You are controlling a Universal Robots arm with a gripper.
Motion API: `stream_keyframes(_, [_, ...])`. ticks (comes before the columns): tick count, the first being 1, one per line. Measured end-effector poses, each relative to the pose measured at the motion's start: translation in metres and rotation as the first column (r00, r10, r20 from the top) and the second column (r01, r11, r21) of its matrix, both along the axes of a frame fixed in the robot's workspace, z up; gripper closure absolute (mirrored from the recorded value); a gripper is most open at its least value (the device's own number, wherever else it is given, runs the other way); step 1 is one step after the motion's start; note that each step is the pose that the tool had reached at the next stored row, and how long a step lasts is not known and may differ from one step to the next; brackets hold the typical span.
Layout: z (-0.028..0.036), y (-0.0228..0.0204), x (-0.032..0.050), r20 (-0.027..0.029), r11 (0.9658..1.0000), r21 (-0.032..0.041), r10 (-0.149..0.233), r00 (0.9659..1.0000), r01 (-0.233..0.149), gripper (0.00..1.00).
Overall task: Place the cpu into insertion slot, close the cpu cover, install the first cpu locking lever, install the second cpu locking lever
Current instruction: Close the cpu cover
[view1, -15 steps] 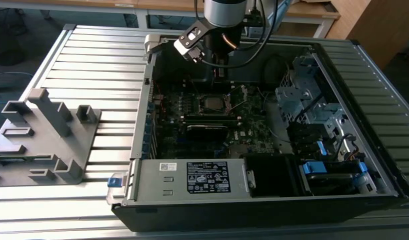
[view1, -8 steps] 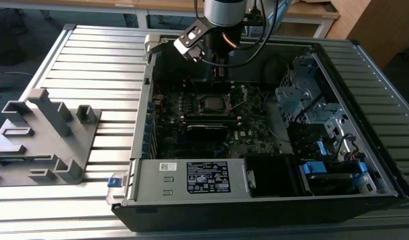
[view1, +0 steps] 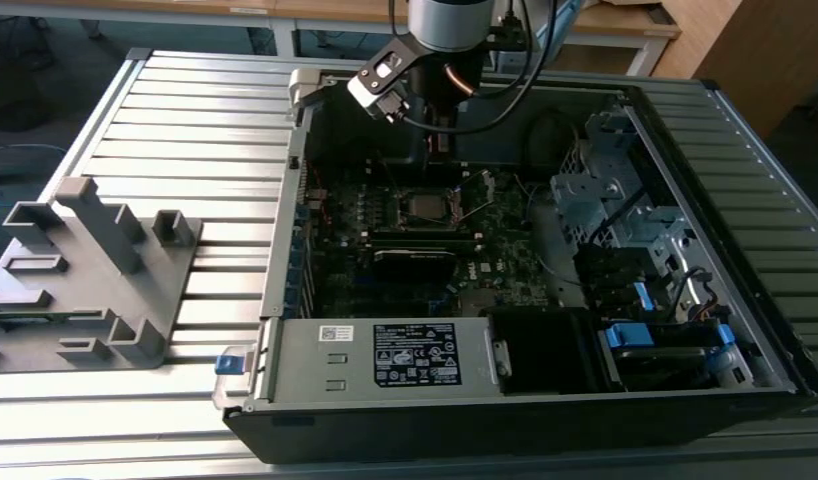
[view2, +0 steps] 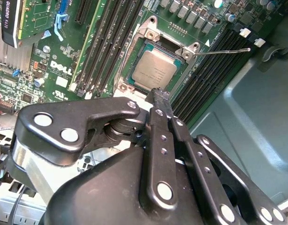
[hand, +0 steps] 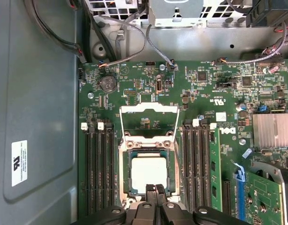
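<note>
The cpu (hand: 147,172) lies flat in the insertion slot (hand: 126,174), its silver-grey top showing; in the second wrist view the cpu (view2: 154,69) sits inside the slot's metal rim. The cpu cover (hand: 150,109) stands swung open on the far side of the slot, with green board showing through its window. A thin wire locking lever (view2: 223,50) sticks out sideways, released. My gripper (hand: 155,189) is shut with nothing in it, its fingertips together just over the cpu's near edge. In the exterior view the gripper (view1: 437,145) hangs above the slot (view1: 423,207).
Black memory slots (hand: 98,173) run along both sides of the socket. A graphics card (view2: 10,21) and a finned heatsink (hand: 273,129) lie nearby. Cables (hand: 120,33) hang by the case wall. A grey fixture (view1: 96,270) stands on the slatted table, on the exterior view's left.
</note>
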State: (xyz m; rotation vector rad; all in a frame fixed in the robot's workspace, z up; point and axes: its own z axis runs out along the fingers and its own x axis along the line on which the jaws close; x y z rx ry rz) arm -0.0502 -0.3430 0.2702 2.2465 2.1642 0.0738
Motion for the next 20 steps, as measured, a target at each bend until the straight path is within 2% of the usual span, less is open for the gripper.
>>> stream_keyframes(20, [0.0016,0.0000,0.0006,0.0000,1.0000,0.0001,0.000,1.0000,0.000,0.89])
